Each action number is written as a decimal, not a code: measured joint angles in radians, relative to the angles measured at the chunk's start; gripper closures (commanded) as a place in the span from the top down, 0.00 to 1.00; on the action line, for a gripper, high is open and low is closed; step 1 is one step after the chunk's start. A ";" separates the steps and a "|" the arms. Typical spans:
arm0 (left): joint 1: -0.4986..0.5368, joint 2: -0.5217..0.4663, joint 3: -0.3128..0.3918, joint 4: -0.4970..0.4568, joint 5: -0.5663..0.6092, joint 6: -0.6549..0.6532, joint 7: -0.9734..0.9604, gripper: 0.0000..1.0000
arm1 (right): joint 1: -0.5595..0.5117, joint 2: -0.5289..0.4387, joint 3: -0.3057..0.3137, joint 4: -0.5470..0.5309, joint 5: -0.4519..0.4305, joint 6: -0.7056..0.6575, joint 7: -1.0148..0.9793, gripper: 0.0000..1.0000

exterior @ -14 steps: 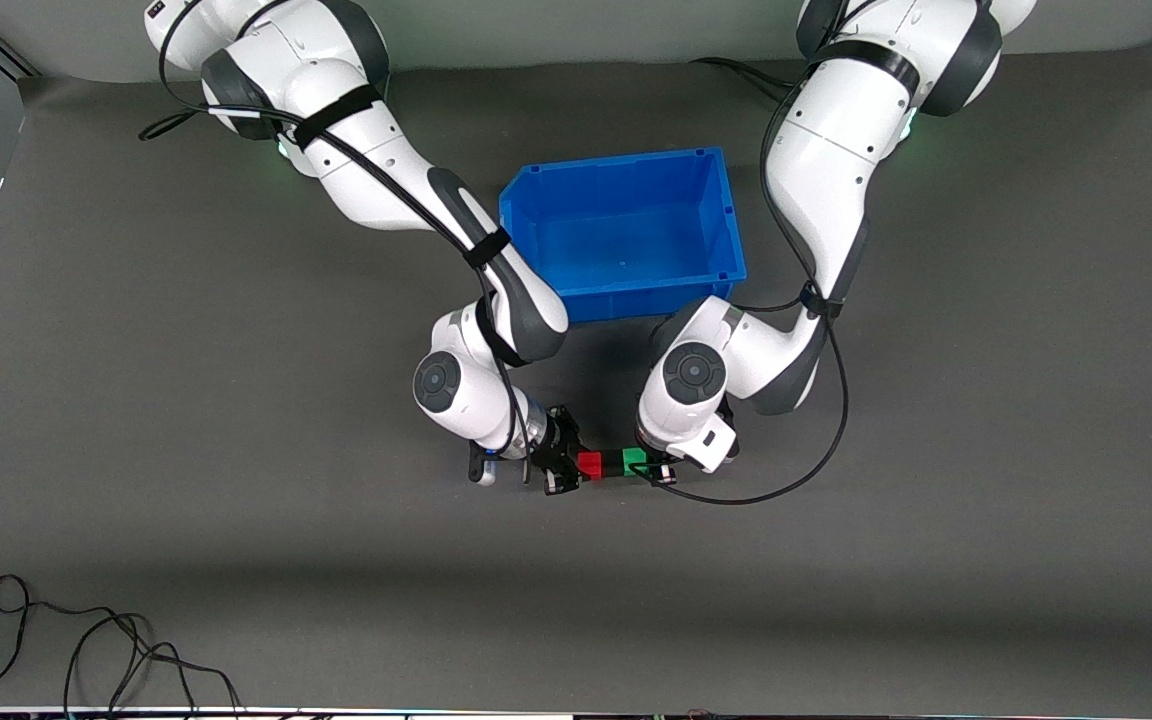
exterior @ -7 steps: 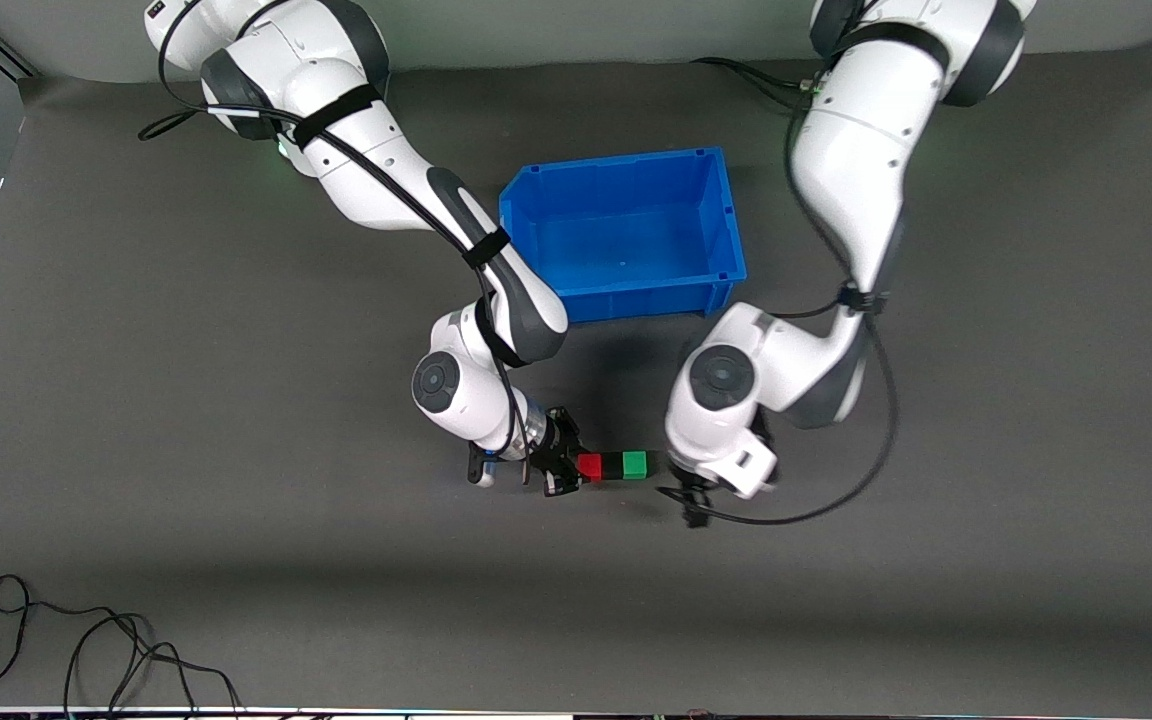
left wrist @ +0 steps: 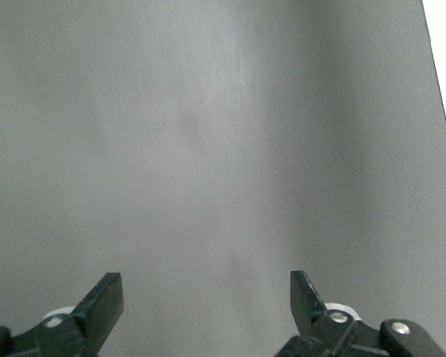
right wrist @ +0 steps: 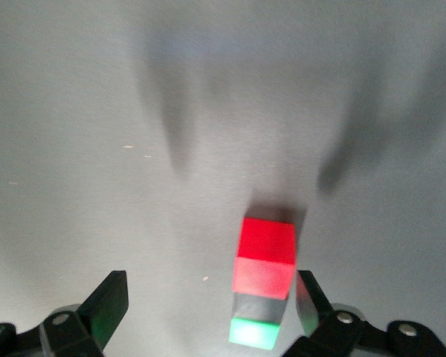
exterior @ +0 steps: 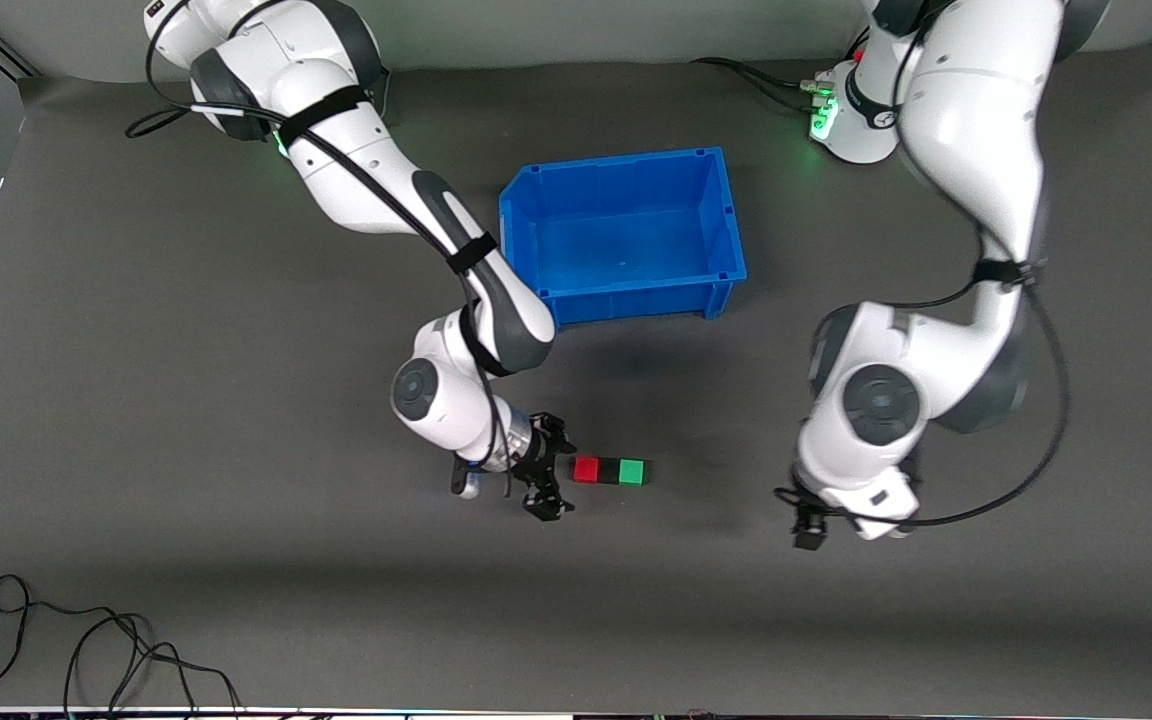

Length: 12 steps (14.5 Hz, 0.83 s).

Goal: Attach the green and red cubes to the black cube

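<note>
The red cube [exterior: 586, 470], black cube [exterior: 609, 471] and green cube [exterior: 633, 472] lie joined in a row on the dark mat, black in the middle. My right gripper [exterior: 554, 477] is open just off the red end of the row, not touching it. In the right wrist view the red cube [right wrist: 267, 249], black cube [right wrist: 259, 306] and green cube [right wrist: 254, 332] lie close to one finger of the open right gripper [right wrist: 208, 286]. My left gripper [exterior: 808, 525] is over bare mat toward the left arm's end. The left wrist view shows it [left wrist: 207, 286] open and empty.
A blue bin [exterior: 636, 300] stands farther from the front camera than the cubes, between the two arms. A loose black cable [exterior: 86, 640] lies near the table's front edge toward the right arm's end.
My left gripper let go of the green cube and swung away toward the left arm's end. My right gripper opened off the red cube and backed away a little. The row stayed put.
</note>
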<state>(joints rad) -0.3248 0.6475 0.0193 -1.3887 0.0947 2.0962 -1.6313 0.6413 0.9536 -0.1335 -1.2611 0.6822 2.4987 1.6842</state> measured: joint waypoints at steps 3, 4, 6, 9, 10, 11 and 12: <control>0.075 -0.089 0.000 -0.067 -0.010 -0.094 0.255 1.00 | -0.023 -0.062 -0.060 0.009 -0.022 -0.144 -0.016 1.00; 0.105 -0.114 0.000 -0.078 -0.021 -0.123 0.356 1.00 | -0.028 -0.088 -0.075 0.009 -0.052 -0.195 -0.024 1.00; 0.160 -0.164 0.001 -0.102 -0.041 -0.158 0.584 1.00 | -0.032 -0.140 -0.096 0.010 -0.128 -0.286 -0.034 1.00; 0.231 -0.261 0.001 -0.164 -0.055 -0.188 0.888 1.00 | -0.030 -0.228 -0.115 0.005 -0.228 -0.428 -0.096 1.00; 0.251 -0.297 0.001 -0.184 -0.066 -0.215 0.986 1.00 | -0.030 -0.262 -0.129 0.000 -0.250 -0.485 -0.137 1.00; 0.266 -0.329 0.001 -0.199 -0.074 -0.247 1.083 1.00 | -0.030 -0.296 -0.144 -0.008 -0.265 -0.537 -0.182 1.00; 0.278 -0.357 0.001 -0.208 -0.077 -0.285 1.179 1.00 | -0.030 -0.330 -0.165 -0.018 -0.274 -0.587 -0.228 1.00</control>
<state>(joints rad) -0.0472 0.2907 0.0200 -1.5969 0.0177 1.8111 -0.4519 0.6115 0.6235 -0.2981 -1.2792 0.4080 1.9119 1.4561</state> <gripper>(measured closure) 0.000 0.000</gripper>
